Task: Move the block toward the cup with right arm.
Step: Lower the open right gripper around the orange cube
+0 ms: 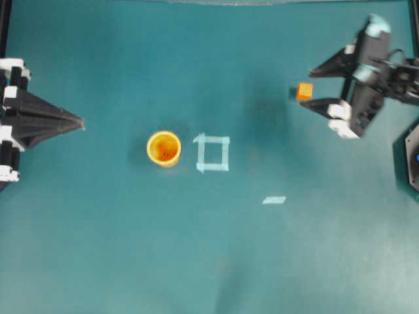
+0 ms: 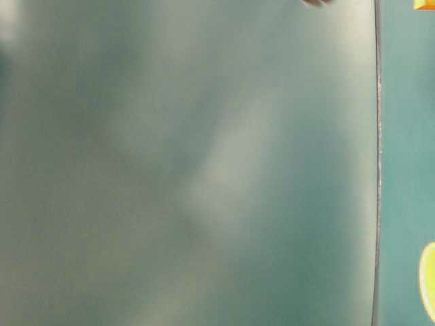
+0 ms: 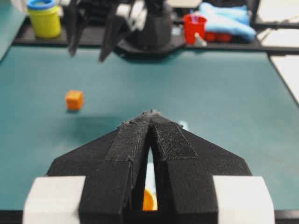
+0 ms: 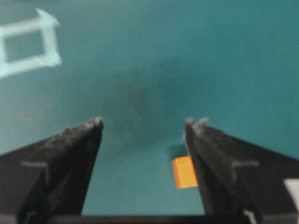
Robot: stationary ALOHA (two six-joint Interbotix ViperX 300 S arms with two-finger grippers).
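A: Where is the block (image 1: 304, 91)?

B: On the mat between the spread jaws of the right gripper (image 1: 315, 87), close to one finger (image 4: 219, 158) and gripped by neither. The left gripper (image 1: 81, 122), far off, looks closed with nothing in it.

A: What might go wrong?

B: Off-centre like that, the block could get knocked sideways. And the cup (image 1: 163, 148) is well ahead of the fingertips, past the tape square (image 1: 213, 153), so a loose hold may drop it short.

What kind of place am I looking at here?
Probably a robotics lab bench: a teal mat with taped markers, two black grippers, left and right, and a practice block and cup.
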